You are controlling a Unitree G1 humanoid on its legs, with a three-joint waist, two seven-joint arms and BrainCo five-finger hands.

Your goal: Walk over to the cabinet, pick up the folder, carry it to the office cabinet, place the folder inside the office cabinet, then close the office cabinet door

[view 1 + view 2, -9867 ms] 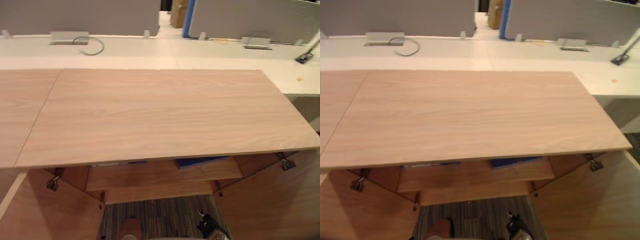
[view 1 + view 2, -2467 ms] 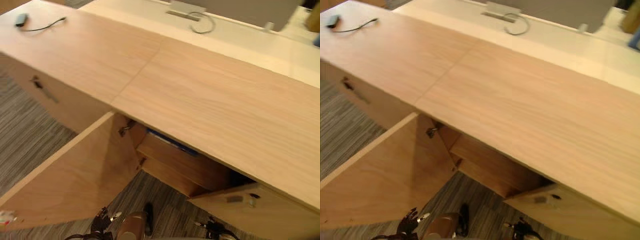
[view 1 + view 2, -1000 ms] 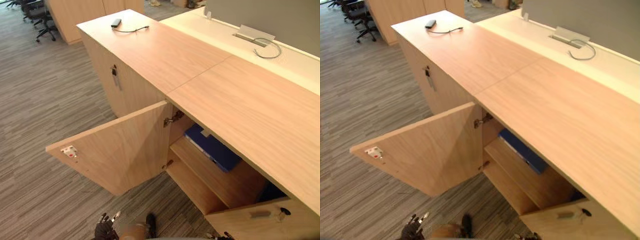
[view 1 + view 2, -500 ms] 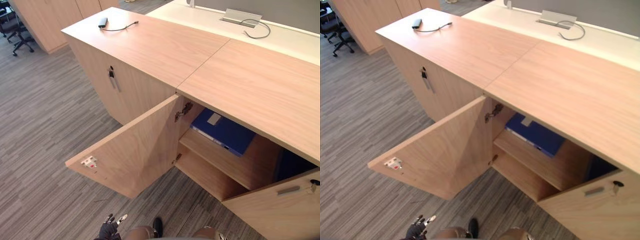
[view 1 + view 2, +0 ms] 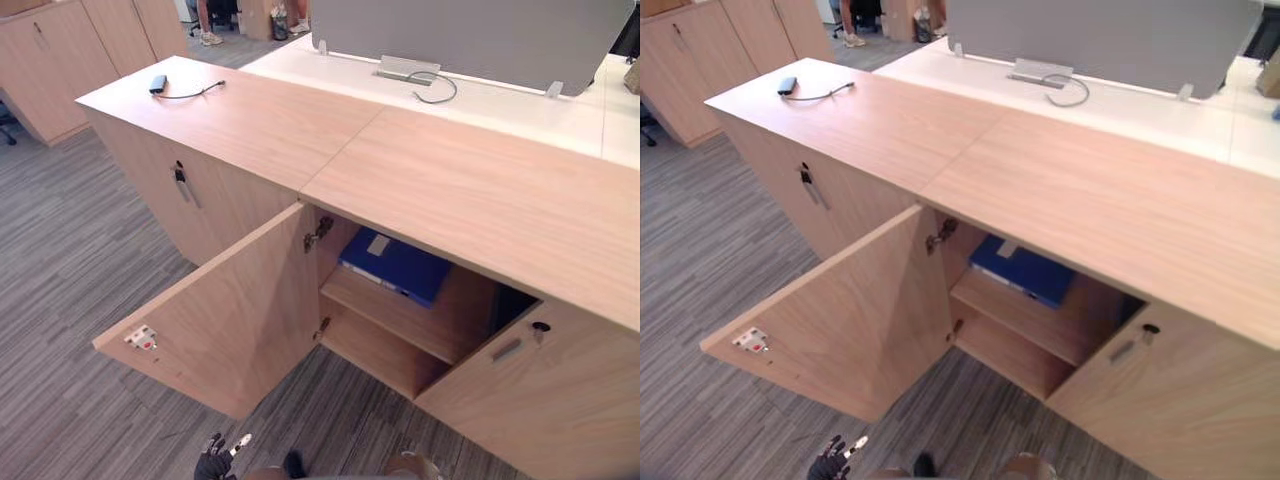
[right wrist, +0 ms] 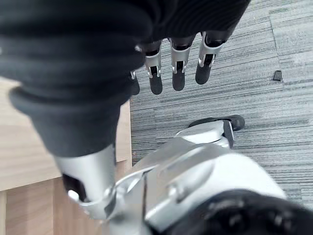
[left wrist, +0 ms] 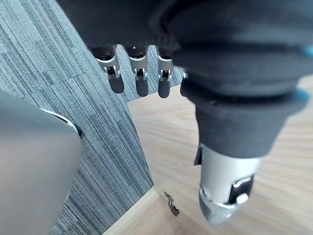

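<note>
The blue folder (image 5: 395,265) lies on the shelf (image 5: 385,315), so your left hand (image 5: 212,464) and right hand (image 6: 178,73) hang empty, fingers (image 7: 141,84) apart, ready for the open door (image 5: 235,315) at its 8 o'clock.

Cabinet mouth half open, left door (image 5: 230,320) jutting near-left, right door (image 5: 545,400) shut, striped carpet (image 5: 335,420) free in front of them, cabinet top (image 5: 470,195) overhanging the opening, blue folder (image 5: 395,265) taking the upper shelf's (image 5: 435,335) left part, free room to its right, lower compartment (image 5: 375,352) open.
</note>
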